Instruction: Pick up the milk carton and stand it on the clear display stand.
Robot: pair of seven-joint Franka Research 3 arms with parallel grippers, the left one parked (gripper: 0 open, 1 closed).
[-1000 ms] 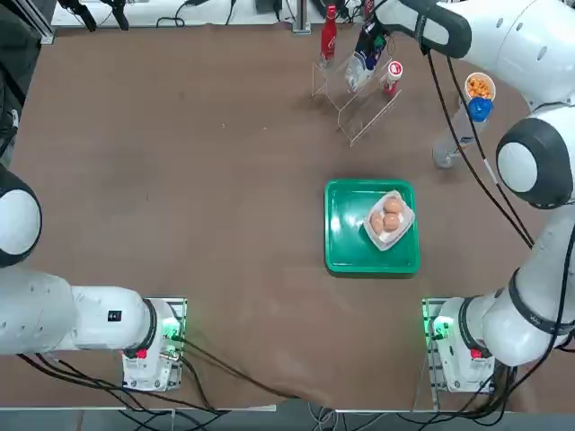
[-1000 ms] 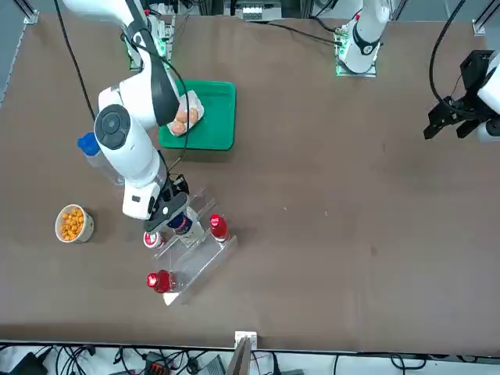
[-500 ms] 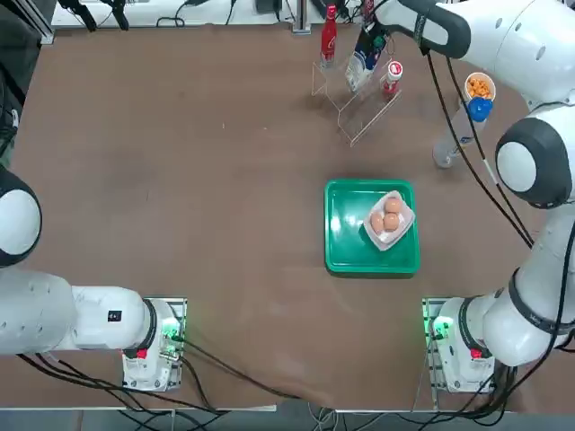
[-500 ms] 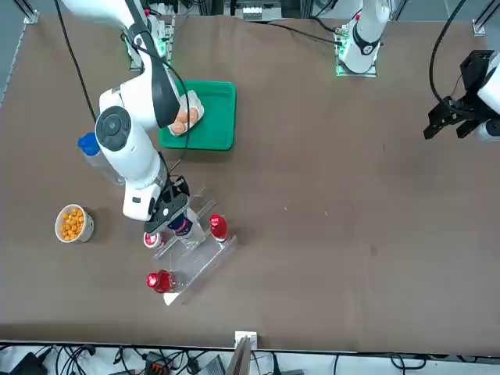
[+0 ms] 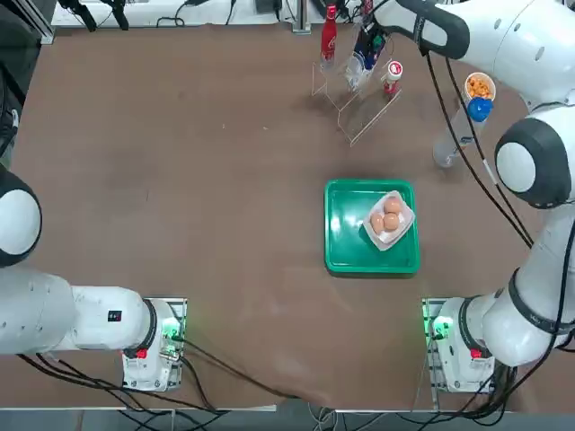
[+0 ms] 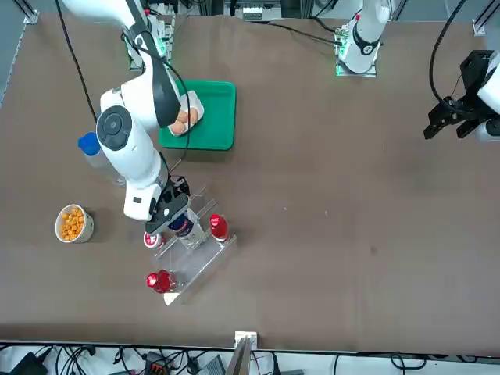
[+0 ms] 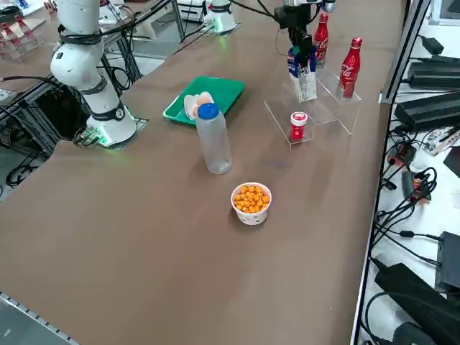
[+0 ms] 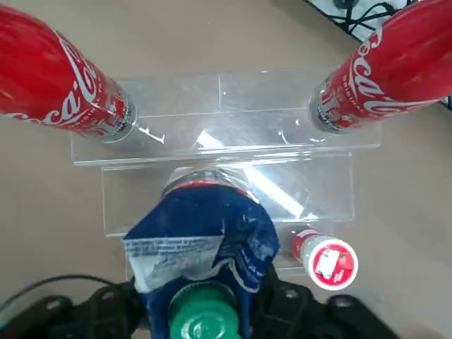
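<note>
One milk carton (image 8: 205, 233), upright on clear display stand (image 8: 247, 127), between two red bottles (image 8: 67, 88) and small red-capped bottle (image 8: 326, 260). Barely any shift since preceding views suggests placement, not carrying. Right gripper (image 8: 201, 286) at carton's top; clamped or released, cannot tell.

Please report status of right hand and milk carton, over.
Right hand at milk carton, over the clear display stand. Red-capped small container close beside carton.
</note>
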